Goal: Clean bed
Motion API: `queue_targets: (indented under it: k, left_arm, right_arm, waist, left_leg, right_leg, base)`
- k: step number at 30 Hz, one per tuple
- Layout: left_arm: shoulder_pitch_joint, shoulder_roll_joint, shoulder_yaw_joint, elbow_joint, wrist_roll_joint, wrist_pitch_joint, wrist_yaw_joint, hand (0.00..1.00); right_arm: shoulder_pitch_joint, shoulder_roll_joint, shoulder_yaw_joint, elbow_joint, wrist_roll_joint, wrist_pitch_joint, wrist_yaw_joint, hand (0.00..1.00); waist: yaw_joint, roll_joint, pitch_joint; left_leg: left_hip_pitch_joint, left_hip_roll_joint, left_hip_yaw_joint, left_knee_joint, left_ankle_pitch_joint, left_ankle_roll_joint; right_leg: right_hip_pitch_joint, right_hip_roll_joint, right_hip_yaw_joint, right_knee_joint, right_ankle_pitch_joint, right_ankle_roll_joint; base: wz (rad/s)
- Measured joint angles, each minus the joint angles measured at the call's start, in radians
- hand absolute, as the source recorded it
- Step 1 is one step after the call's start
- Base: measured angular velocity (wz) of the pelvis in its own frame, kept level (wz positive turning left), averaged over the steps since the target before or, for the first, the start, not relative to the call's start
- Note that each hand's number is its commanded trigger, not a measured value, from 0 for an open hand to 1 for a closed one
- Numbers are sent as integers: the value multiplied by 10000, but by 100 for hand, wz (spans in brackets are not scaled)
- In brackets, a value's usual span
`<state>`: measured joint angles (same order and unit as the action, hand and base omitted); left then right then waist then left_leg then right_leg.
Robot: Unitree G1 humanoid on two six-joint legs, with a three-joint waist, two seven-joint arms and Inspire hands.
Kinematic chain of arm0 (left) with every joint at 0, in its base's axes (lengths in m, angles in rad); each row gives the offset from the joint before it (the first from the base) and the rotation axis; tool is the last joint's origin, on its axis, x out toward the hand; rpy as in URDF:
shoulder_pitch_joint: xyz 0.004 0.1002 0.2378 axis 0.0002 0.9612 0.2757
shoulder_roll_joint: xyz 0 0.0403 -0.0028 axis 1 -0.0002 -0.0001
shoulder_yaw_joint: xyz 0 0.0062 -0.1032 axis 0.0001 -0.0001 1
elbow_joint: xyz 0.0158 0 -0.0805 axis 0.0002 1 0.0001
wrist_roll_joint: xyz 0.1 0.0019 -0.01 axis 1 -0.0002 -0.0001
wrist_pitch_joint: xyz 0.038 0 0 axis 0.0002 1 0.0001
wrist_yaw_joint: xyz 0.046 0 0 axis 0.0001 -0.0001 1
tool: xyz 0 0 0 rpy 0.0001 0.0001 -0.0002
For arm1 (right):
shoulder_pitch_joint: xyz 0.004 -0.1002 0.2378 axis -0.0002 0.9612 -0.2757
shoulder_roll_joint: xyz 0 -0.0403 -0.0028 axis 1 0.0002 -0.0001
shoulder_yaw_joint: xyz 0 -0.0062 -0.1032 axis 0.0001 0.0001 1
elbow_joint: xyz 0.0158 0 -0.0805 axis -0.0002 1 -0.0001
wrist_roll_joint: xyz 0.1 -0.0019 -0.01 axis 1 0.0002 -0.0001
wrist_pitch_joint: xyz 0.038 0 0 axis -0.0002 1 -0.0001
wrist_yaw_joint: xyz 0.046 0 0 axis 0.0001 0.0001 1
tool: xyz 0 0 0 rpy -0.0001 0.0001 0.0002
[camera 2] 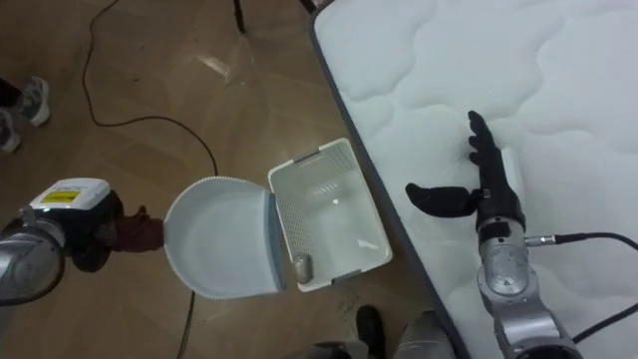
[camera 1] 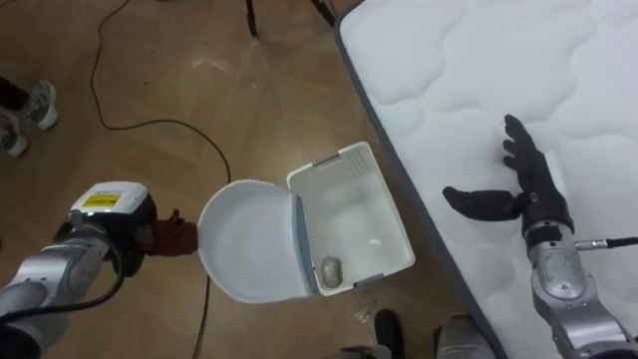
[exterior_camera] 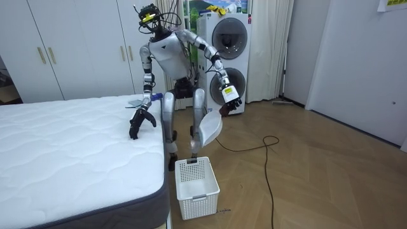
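Robot stands on the wood floor at the side of the bed, mattress (camera 1: 449, 60) to its right. White basket (camera 1: 395, 209) sits on the floor just beside the bed's edge, in front of its feet. Left hand (camera 1: 135, 231) is curled round the dark red handle of a white dustpan (camera 1: 249, 241); looks a firm hold to me. The pan's long axis runs across my view, handle out to the robot's left, straight lip toward the bed. That lip overlaps the basket's left rim from above. In the room view the pan hangs in the air over the basket, lip tipped down, apart from it. One small pale lump (camera 1: 331, 267) is falling through the air over the basket corner nearest the robot, just under the lip. Right hand (camera 1: 533, 184) is over the mattress near its edge, fingers straight, thumb spread wide, holding nothing. The room view suggests its fingertips rest on the cover, but I cannot be sure. The mattress around it looks bare to me. My judgement: this is the emptying step, and it turns on the lip being inside the basket's rim. The basket lies to the right of and below the left hand, so the left arm owns the move. Risk: if the lip sits too far left, the load lands on the floor.
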<state>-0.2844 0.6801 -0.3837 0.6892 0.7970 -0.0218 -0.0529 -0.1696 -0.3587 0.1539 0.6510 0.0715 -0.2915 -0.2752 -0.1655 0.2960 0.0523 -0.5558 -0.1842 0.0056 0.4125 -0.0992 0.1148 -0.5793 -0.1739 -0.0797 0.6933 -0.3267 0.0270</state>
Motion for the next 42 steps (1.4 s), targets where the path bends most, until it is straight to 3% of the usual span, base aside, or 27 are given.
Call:
queue_targets:
  k: [5, 9, 26, 30, 31, 38, 41, 42]
  left_arm:
    - [-70, 373, 10, 355, -201, 48, 52, 100]
    - [-247, 389, 13, 586, -206, 224, 226, 100]
    - [-299, 401, 13, 547, -224, 230, 292, 100]
    - [-297, 400, 23, 540, -224, 201, 391, 100]
    - [-296, 399, 33, 515, -232, 151, 467, 100]
    - [-124, 253, 59, 31, -1034, -140, 846, 100]
    - [292, 224, 139, -751, -1630, -359, 856, 100]
    - [491, 93, 365, -1100, -1793, -431, 857, 100]
  right_arm:
    - [209, -22, 10, -309, -10, 63, -61, 0]
    - [404, -54, 6, -703, 28, 235, -52, 0]
    - [615, -123, 12, -763, 20, 209, -10, 0]
    - [662, -141, 8, -726, 41, 218, 139, 0]
    - [660, -140, 9, -611, 50, 208, 190, 0]
    - [737, -116, 8, 196, 400, -32, 401, 0]
    - [973, -99, -12, 347, 587, -37, 586, 0]
    - [1084, -99, -20, 410, 689, -28, 686, 0]
  waist:
    - [4, 0, -1]
    - [58, 1, -1]
    - [3, -41, -17]
    - [12, -164, -64]
    - [29, -204, -69]
    - [-31, -358, -68]
    - [34, -627, -107]
    - [99, -694, -120]
  left_leg:
    - [121, -10, 170, -61, 3, 9]
    - [119, -25, 215, -26, 0, 11]
    - [119, 5, 398, -3, -1, 15]
    - [174, 63, 537, 2, -22, 59]
    - [211, 167, 749, 16, -53, 107]
    - [750, 244, 724, -111, -67, 124]
    - [1239, 269, 730, -309, -71, 127]
    - [1347, 353, 730, -343, -80, 130]
  right_leg:
    - [8, -13, 132, 63, -56, 23]
    - [-29, -19, 194, 176, -97, 26]
    - [-4, -82, 116, 150, -142, 30]
    - [65, -73, 156, 133, -142, 31]
    - [117, -11, 213, 96, -142, 31]
    - [832, 51, 23, -231, -132, 46]
    - [1299, 58, -22, -435, -137, 37]
    - [1473, 118, -14, -636, -89, 24]
  base:
    - [-4]
    - [1]
    - [1]
    - [0]
    - [0]
    - [4]
    - [-1]
    - [-14]
